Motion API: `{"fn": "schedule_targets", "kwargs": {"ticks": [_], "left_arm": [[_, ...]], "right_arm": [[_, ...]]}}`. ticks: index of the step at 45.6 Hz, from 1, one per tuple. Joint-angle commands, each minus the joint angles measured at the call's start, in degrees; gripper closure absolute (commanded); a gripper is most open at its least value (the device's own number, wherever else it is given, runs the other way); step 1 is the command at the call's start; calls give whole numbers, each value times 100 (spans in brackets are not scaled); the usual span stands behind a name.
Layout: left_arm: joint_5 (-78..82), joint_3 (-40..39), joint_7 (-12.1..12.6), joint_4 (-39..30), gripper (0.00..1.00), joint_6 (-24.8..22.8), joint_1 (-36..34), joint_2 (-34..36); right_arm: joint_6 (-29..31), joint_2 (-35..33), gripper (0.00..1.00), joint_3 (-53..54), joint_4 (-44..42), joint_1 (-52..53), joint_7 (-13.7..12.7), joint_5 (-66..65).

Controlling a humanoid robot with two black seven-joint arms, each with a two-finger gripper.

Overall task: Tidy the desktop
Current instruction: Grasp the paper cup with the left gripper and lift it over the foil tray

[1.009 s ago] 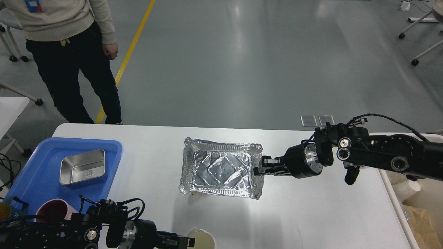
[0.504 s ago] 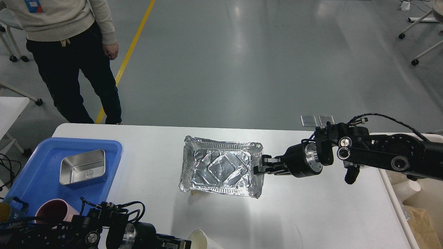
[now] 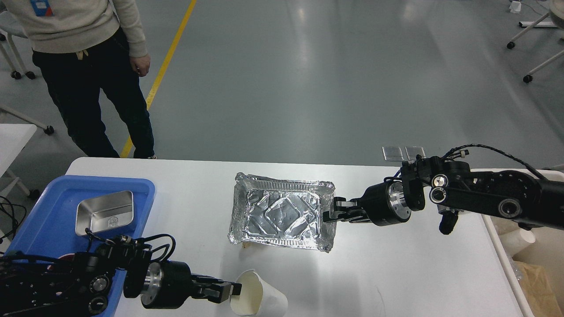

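The white desktop [image 3: 396, 273] holds a crinkled foil tray [image 3: 282, 215] at its middle. My right gripper [image 3: 329, 211] comes in from the right and is shut on the foil tray's right rim. My left gripper [image 3: 230, 291] is at the table's front edge, shut on the rim of a white paper cup [image 3: 261, 299]. The cup is tipped on its side with its mouth towards the gripper. A small brownish scrap [image 3: 246, 245] lies just under the foil tray's front left corner.
A blue plastic tray [image 3: 39, 207] at the left holds a steel box [image 3: 105, 212]. A beige bin [image 3: 506, 259] with paper cups and brown paper stands off the right edge. A person [image 3: 88, 53] stands beyond the far left corner.
My left arm has moved up and slightly to the left with the paper cup, which tipped from upright onto its side. The arm now covers the pink cup. My right gripper and the foil tray barely moved.
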Motion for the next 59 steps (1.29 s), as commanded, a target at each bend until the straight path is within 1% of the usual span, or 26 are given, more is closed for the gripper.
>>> {"fn": "schedule_targets", "kwargs": {"ticks": [1,5,9,13,15,21,24,28,31,35,45,52,56,59], "left_arm": [[5,-11,-152,-235,100,-145,-227,347],[5,-19,-205,-464,100,-224,-385,576],[5,-28,-249,-482,100,-286,-517,787],[-4,-63,-425,-482,100,-383,-666,980],[-13,-98,-539,-490,100,-418,-745,1033],[-30,-318,-601,-490,100,-453,-851,1025],[-91,-494,-662,-490,100,-584,-895,1016],[-258,-678,-680,-491,100,-839,-922,1042],[-294,-845,-689,-499,100,-945,-930,1112],[-364,-1196,-715,-499,100,-1147,-939,1244],[-698,-1935,-680,-490,100,-1437,-1018,1394],[-707,-1979,-654,-482,100,-1464,-1045,1385],[-707,-1953,-619,-473,100,-1411,-1027,1271],[-707,-1927,-575,-394,100,-1385,-1001,1043]], "right_arm": [[9,94,100,-5,-24,2,0,-6],[9,103,100,-14,-103,11,0,-6],[18,112,100,-31,-112,2,0,3],[26,112,100,-66,-121,2,0,30],[35,121,100,-75,-121,-7,0,56],[70,191,100,-102,-208,-25,0,82],[79,200,100,-102,-226,-59,0,82],[79,226,100,-110,-244,-77,0,82],[79,226,100,-110,-244,-95,0,82],[79,226,100,-110,-244,-77,0,91],[79,191,100,-119,-226,-25,0,100],[79,191,100,-207,-226,2,0,109],[79,200,100,-207,-226,11,0,109],[79,218,100,-198,-226,11,0,117]]}}
